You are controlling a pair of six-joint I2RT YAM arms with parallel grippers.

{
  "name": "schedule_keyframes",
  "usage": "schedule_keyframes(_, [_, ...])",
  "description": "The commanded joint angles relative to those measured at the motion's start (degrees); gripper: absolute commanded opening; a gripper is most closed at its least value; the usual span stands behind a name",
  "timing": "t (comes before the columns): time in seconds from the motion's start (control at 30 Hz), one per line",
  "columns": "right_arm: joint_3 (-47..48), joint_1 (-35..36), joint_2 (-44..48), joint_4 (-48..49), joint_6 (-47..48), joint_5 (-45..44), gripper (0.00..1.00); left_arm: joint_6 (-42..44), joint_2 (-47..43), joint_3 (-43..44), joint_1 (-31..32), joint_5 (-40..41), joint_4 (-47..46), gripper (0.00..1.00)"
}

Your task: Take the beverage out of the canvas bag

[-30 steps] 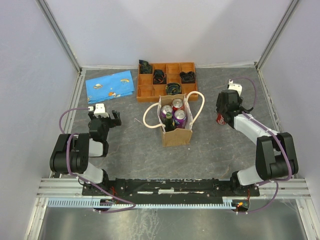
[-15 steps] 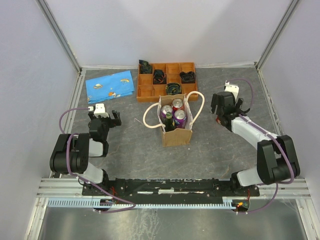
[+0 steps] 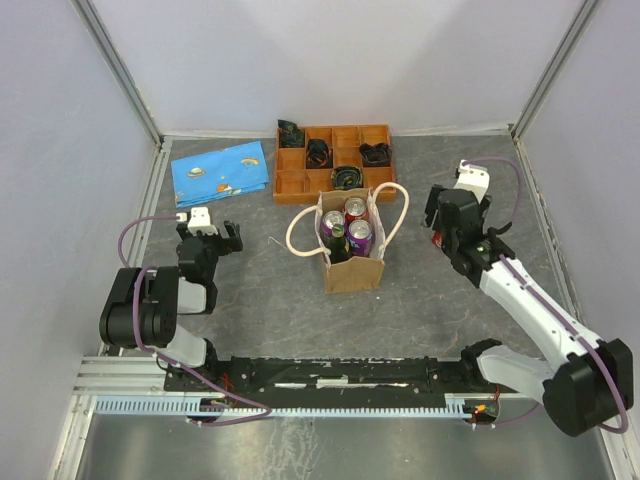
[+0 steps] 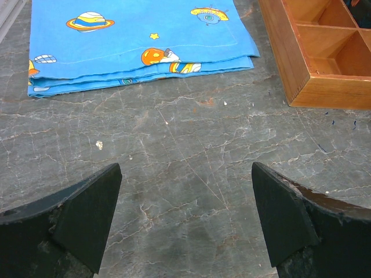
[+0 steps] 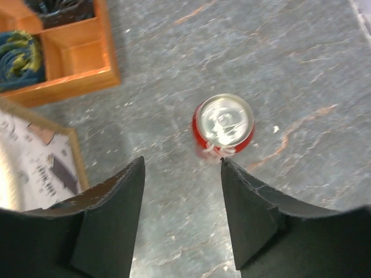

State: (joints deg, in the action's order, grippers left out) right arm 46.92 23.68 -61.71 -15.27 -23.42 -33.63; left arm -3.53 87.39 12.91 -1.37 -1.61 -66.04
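Observation:
The tan canvas bag (image 3: 352, 268) with two cream rope handles stands upright mid-table. It holds a silver-topped can (image 3: 332, 220), a red can (image 3: 355, 208), a purple can (image 3: 360, 234) and a dark bottle (image 3: 338, 246). Another red can (image 5: 224, 124) stands upright on the table right of the bag, and only a small part of it shows under the arm in the top view (image 3: 436, 239). My right gripper (image 5: 181, 165) is open and empty above the table, over this can and not touching it; it also shows in the top view (image 3: 446, 222). My left gripper (image 4: 185, 220) (image 3: 207, 238) is open and empty over bare table, left of the bag.
An orange-brown compartment tray (image 3: 290, 182) with dark coiled items sits behind the bag; it also shows in the wrist views (image 4: 310, 87) (image 5: 75, 61). A folded blue cloth (image 3: 220, 172) (image 4: 139, 40) lies at the back left. The bag's corner (image 5: 35, 156) is left of the right fingers.
My right arm has stretched out and risen, and its gripper has shifted slightly above the red can on the table. The can stays standing. The left arm has not moved.

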Motion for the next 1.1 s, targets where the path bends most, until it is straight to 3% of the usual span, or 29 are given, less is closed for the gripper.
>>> schedule_keyframes(0.0, [-1.31, 4.06, 1.66, -4.72, -3.96, 0.85, 0.49, 2.02, -0.26, 0.28, 0.22, 0.54, -2.13, 0.99])
schedule_keyframes(0.03, [-1.64, 4.43, 1.39, -4.53, -4.26, 2.25, 0.37, 2.03, -0.27, 0.28, 0.22, 0.56, -2.13, 0.99])
schedule_keyframes(0.1, [-2.42, 4.86, 0.38, -3.67, -4.96, 5.19, 0.23, 2.06, -0.29, 0.28, 0.23, 0.6, -2.18, 0.99])
schedule_keyframes(0.2, [-3.26, 4.98, -2.46, -1.85, -5.87, 9.3, 0.12, 2.1, -0.29, 0.27, 0.19, 0.53, -2.19, 0.99])
schedule_keyframes(0.33, [-4.33, 4.99, -6.86, 2.35, -7.19, 13.83, 0.13, 2.04, -0.27, 0.28, 0.23, 0.55, -2.21, 0.99])
schedule_keyframes(0.47, [-3.42, 5.2, -12.92, 6.32, -7.92, 18.51, 0.21, 2.05, -0.29, 0.28, 0.22, 0.55, -2.2, 0.99])
schedule_keyframes(0.7, [0.69, 8.04, -24.79, 10.12, -7.72, 24.88, 0.21, 2.04, -0.29, 0.28, 0.25, 0.53, -2.16, 0.99])
schedule_keyframes(1.07, [4.94, 13.83, -30.38, 12.07, -6.4, 28.92, 0.2, 2.11, -0.28, 0.27, 0.25, 0.6, -2.11, 0.99])
